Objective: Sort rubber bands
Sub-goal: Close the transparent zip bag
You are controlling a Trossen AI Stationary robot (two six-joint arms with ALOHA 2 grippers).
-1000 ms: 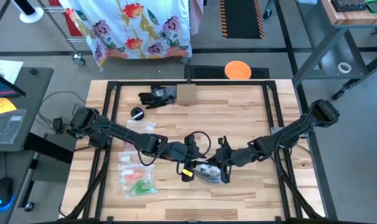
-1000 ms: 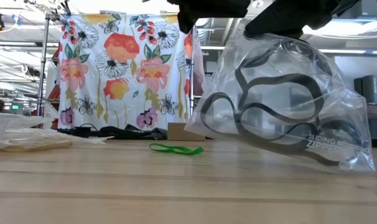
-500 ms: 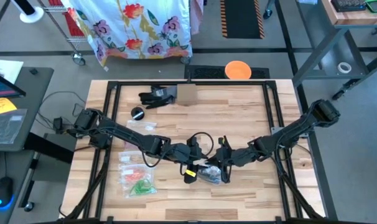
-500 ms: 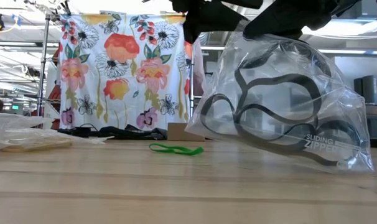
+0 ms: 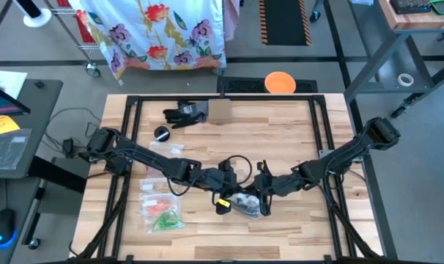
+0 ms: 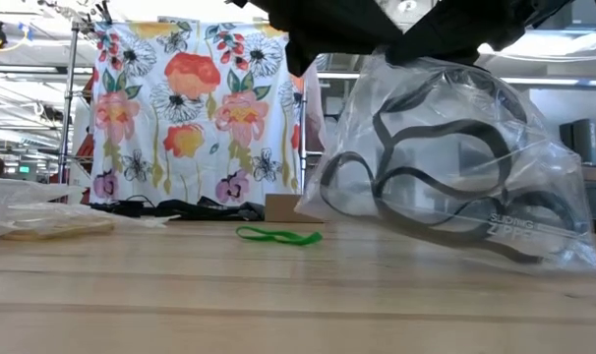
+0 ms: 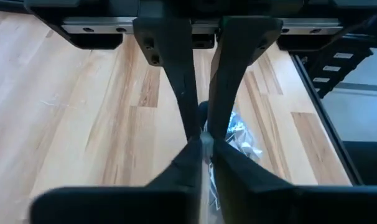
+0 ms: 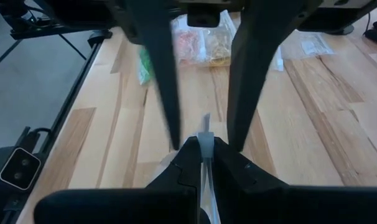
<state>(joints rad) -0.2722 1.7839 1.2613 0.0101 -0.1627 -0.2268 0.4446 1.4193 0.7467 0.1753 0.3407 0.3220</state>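
Observation:
A clear zip bag [image 6: 446, 157] with several dark rubber bands [image 6: 416, 192] inside hangs over the table's middle, its lower corner [image 6: 573, 258] at the wood. Both grippers meet at its top edge, facing each other. My left gripper [image 7: 204, 144] comes from the left and is shut on the bag. My right gripper [image 8: 204, 144] comes from the right and is also shut on it. In the high view the bag [image 5: 245, 203] lies between my left gripper [image 5: 234, 188] and my right gripper [image 5: 254, 192]. One green rubber band [image 6: 278, 236] lies flat on the table farther back. My left gripper pinches the bag's top edge [image 7: 205, 138] between its two fingers, slanting down from the table's left. The clear strip stands upright between the fingertips and the bag hangs below them. My right gripper pinches the same top edge [image 8: 204, 137] between its two fingers, slanting down from the table's right. The bag hangs below, tilted, with its lower corner at the table.
More clear bags with green and red-orange bands [image 5: 160, 210] lie at the near left, also in the low view [image 6: 42, 221]. A cardboard box [image 5: 220, 111], a black glove-like heap [image 5: 184, 114] and a round black object [image 5: 162, 133] sit at the far side. A black cable [image 5: 237, 161] loops behind the grippers.
In the low view my left gripper has shifted at the bag's top edge and now sits broader and lower over it. The bag has swayed a little toward the right and sagged slightly; its lower corner stays at the table. My right gripper has kept still.

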